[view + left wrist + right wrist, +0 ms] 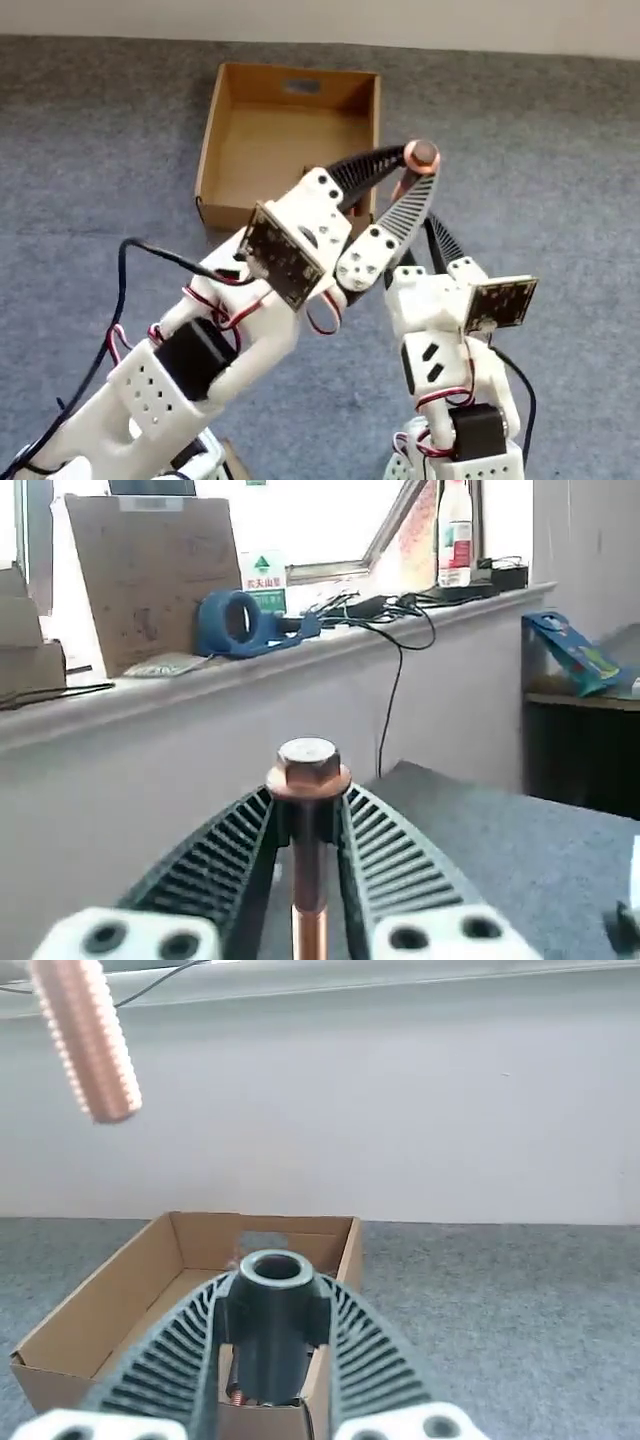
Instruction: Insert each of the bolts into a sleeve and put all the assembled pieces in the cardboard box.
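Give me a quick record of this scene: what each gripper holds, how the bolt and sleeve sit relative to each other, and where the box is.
left gripper: shut on the bolt, gripped just below its hex head
right gripper: shut on the sleeve, open bore toward its wrist camera
bolt and sleeve: apart; the threaded end hangs free, not yet inserted
cardboard box: open, on the grey table beyond both grippers
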You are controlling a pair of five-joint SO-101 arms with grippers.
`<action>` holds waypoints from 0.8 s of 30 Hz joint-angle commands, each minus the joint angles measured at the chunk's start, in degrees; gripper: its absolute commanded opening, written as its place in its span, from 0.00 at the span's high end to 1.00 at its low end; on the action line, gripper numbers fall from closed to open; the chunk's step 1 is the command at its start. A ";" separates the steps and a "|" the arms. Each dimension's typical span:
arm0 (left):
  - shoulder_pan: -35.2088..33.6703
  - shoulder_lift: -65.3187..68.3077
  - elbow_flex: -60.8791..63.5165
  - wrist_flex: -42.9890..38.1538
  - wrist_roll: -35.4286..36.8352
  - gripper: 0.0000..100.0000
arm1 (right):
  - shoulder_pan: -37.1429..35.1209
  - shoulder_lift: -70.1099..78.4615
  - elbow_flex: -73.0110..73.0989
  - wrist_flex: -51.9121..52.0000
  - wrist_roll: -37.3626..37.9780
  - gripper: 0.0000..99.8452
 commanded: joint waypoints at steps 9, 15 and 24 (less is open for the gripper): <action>-4.18 13.23 -9.98 -1.05 8.53 0.99 | 0.40 -0.57 -0.22 -1.63 -0.44 0.99; -4.35 15.16 -8.66 -1.05 8.53 0.99 | 0.40 -0.57 -0.22 -1.63 -0.44 0.99; -4.18 15.25 -6.37 -1.23 8.62 0.99 | 0.48 -0.57 -0.22 -1.63 -0.44 0.99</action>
